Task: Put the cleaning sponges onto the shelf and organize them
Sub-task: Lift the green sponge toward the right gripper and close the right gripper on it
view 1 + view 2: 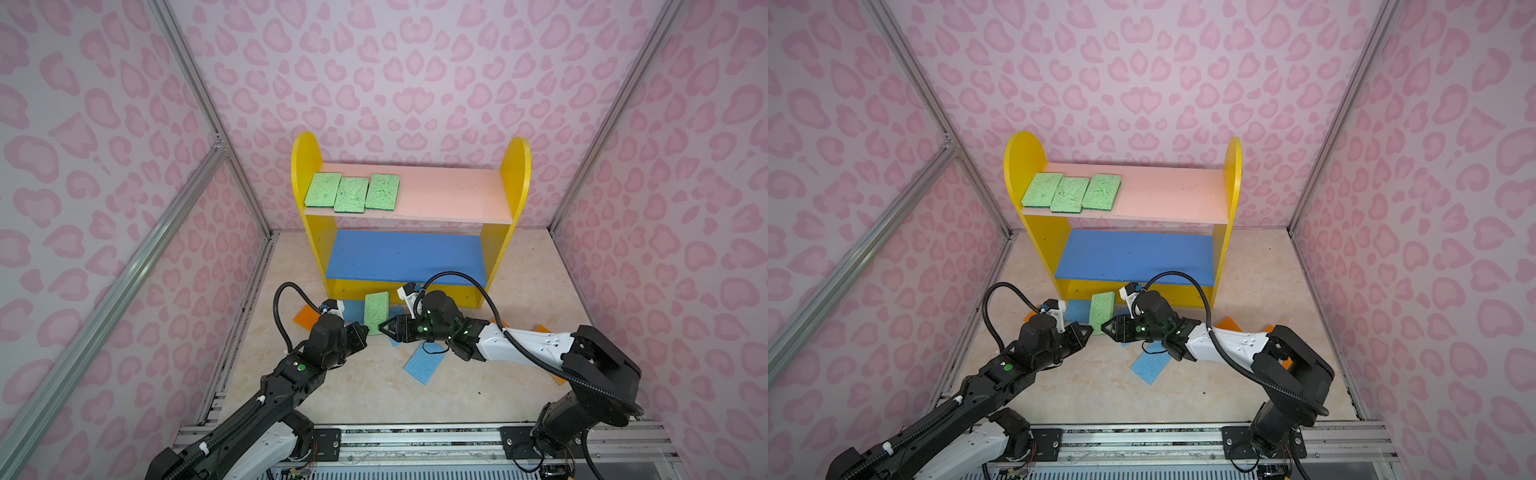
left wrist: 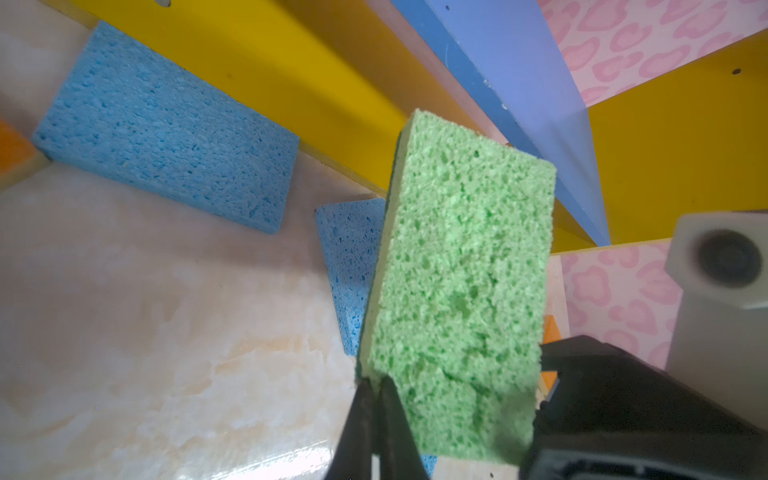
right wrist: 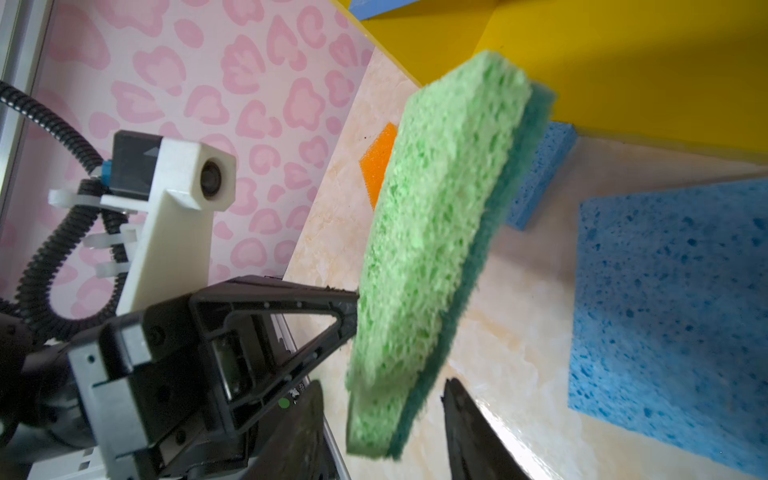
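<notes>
Held item: one light green sponge (image 1: pixel 376 309), rectangular, with a coarse open-pored face and a thin, darker green layer on its back. I hold it on end, long side upright, just in front of the yellow base of the shelf (image 1: pixel 305 166).

Left fingers (image 1: pixel 362 331): closed tight, pinching the lower corner of that sponge.

Right fingers (image 1: pixel 386 327): part open, one on each side of the same lower end. The right wrist view shows a gap at both faces, so they grip nothing.

On the shelf: three green sponges (image 1: pixel 351 194) lie flat in a row at the left end of the pink board (image 1: pixel 449 195), edge to edge. The middle one sits furthest forward, at the board's front edge. They have the same porous texture, and the rightmost shows a dark green strip along its front edge.

On the worktop (image 1: pixel 374 395), in front of the shelf:
- A first blue sponge (image 1: pixel 353 309) lies flat against the shelf base.
- A second blue sponge (image 1: pixel 420 365) lies further out, turned askew.
- A third blue sponge (image 2: pixel 353 270) lies near the base, partly hidden behind the held one.
- An orange sponge (image 1: pixel 306 316) lies off the front left corner.
- Orange corners (image 1: pixel 1228 323) show off the front right corner, mostly hidden by my right arm.
</notes>
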### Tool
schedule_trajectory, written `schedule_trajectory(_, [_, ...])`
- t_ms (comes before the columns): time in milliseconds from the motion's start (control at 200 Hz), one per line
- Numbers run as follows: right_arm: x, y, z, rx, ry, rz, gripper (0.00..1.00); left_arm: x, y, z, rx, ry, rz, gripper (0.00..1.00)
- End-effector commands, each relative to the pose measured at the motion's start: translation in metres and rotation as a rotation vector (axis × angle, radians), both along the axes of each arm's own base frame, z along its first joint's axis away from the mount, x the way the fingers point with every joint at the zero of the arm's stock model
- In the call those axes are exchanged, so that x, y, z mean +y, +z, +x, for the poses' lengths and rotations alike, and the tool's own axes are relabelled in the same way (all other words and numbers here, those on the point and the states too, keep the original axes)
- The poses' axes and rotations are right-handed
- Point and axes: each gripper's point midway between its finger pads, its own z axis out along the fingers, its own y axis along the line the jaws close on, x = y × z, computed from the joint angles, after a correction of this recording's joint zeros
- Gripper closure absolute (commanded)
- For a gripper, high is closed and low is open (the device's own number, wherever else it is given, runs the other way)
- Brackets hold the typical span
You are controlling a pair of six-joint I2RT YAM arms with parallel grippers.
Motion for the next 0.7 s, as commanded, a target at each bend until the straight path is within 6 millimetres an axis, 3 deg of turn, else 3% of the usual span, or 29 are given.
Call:
schedule_trajectory(0, [0.003, 0.003, 0.007, -0.009, -0.029, 0.012, 0.62, -0.003, 0.014, 0.007, -0.036, 0.011, -0.024, 0.96])
schedule_trajectory(230, [0.001, 0.004, 0.006, -0.008, -0.036, 0.008, 0.83, -0.002, 0.016, 0.008, -0.045, 0.016, -0.020, 0.93])
schedule_trajectory(280, [-0.001, 0.007, 0.006, -0.013, -0.038, 0.007, 0.85, -0.001, 0.016, 0.008, -0.052, 0.016, -0.012, 0.78])
schedule_trajectory(380, [-0.004, 0.014, 0.003, -0.026, -0.029, -0.011, 0.87, 0.006, 0.021, 0.007, -0.074, 0.028, 0.022, 0.29])
schedule_trajectory(460, [-0.008, 0.023, 0.000, -0.049, -0.015, -0.030, 0.88, 0.015, 0.026, 0.005, -0.097, 0.049, 0.055, 0.01])
schedule_trajectory(695, [-0.039, 0.055, -0.009, -0.164, -0.032, -0.100, 0.88, 0.042, 0.030, -0.004, -0.137, 0.112, 0.141, 0.02])
